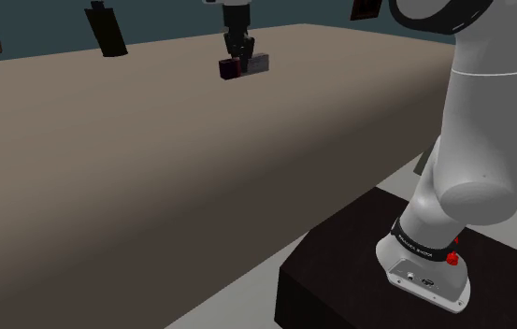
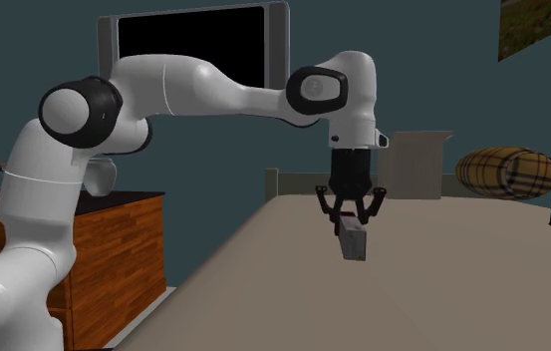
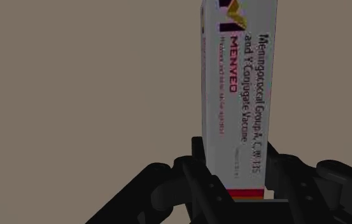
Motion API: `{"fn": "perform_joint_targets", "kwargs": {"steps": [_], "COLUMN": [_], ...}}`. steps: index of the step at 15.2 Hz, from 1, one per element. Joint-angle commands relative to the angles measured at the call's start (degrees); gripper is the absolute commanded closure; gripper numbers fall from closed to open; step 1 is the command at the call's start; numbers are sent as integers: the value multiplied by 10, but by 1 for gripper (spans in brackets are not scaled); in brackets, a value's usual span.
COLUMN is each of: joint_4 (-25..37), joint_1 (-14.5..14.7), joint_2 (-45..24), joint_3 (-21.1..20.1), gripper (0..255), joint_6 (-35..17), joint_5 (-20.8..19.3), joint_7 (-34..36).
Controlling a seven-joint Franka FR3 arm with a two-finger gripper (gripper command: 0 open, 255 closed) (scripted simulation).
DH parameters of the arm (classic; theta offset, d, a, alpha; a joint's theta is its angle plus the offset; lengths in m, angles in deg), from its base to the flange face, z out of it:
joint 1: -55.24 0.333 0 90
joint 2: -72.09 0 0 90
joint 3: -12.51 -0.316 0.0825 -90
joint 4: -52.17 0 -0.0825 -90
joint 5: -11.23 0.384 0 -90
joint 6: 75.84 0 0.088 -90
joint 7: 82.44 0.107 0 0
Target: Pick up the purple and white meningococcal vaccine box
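Observation:
The vaccine box [image 3: 241, 95] is a long white carton with a purple end, red "MENVEO" lettering and dark print. My black gripper [image 3: 238, 184] is shut around the middle of it, a finger pressed against each long side. In the shoulder view the gripper [image 1: 240, 62] holds the box [image 1: 247, 66] low over the far part of the tan surface [image 1: 153, 168]. In the second exterior view the box [image 2: 354, 243] hangs tilted below the gripper [image 2: 351, 225], close to the surface. Whether it still touches the surface I cannot tell.
A black upright object [image 1: 107, 28] stands at the far edge, with a plaid cushion [image 2: 507, 172] further off. A wooden dresser [image 2: 114, 249] stands beside the surface under a dark screen [image 2: 193, 45]. My dark stand [image 1: 387, 280] sits at the near edge.

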Motion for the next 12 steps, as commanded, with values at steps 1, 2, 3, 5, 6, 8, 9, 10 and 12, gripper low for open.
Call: {"fn": "perform_joint_targets", "kwargs": {"steps": [1, 2, 3, 5, 6, 8, 9, 10, 12], "joint_4": [18, 29, 41, 64, 77, 104, 118, 132, 134], "joint_1": [-1, -2, -3, -5, -5, -8, -9, -10, -11], "joint_2": [-2, -5, -7, -13, -16, -24, -28, -32, -33], "joint_3": [0, 1, 1, 1, 1, 2, 2, 2, 2], "gripper": [255, 255, 255, 255, 255, 255, 255, 255, 255], "joint_6": [16, 25, 34, 52, 61, 81, 91, 101, 102], "joint_5": [1, 1, 2, 3, 4, 6, 7, 8, 9], "joint_7": [-1, -1, -1, -2, -2, -3, -3, -4, -4]}}
